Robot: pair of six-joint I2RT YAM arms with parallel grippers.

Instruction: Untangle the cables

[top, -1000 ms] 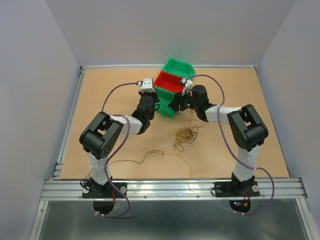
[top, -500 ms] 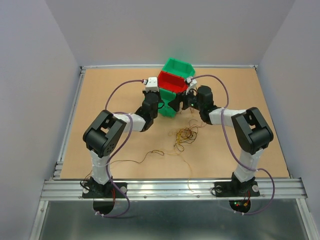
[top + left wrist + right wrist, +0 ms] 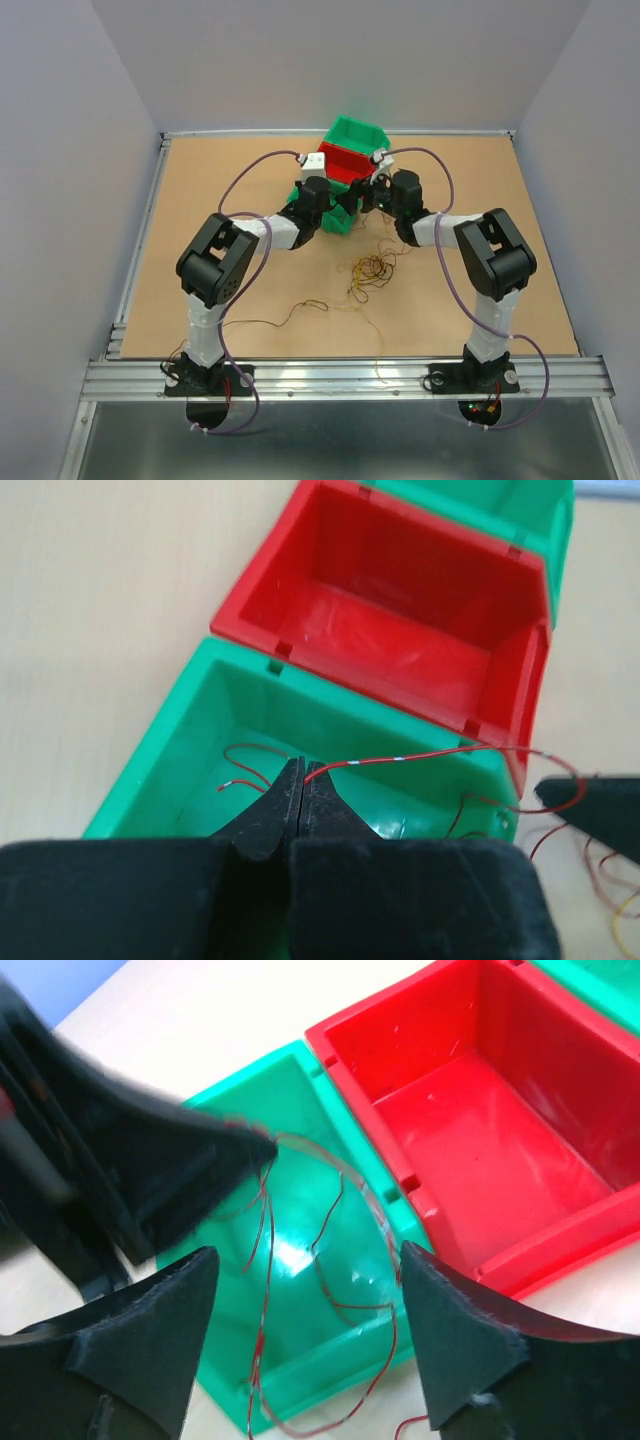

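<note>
My left gripper (image 3: 304, 771) is shut on a thin red wire (image 3: 400, 759) above the near green bin (image 3: 170, 780). The wire runs right over the bin's rim, and loops of it hang inside the bin (image 3: 262, 1260). My right gripper (image 3: 305, 1300) is open and empty over the same bin, facing the left gripper (image 3: 130, 1170). In the top view the two grippers, left (image 3: 345, 204) and right (image 3: 368, 201), meet at the near green bin (image 3: 335, 222). A clump of thin brown and yellowish cables (image 3: 372, 268) lies on the table in front of the bins.
A red bin (image 3: 338, 160) and a far green bin (image 3: 358, 135) stand in a row behind the near green one. A loose thin strand (image 3: 300, 310) trails toward the left arm's base. The table has a raised metal rim (image 3: 150, 230).
My left gripper has moved down and slightly right, over the near green bin. My right gripper has shifted slightly toward it.
</note>
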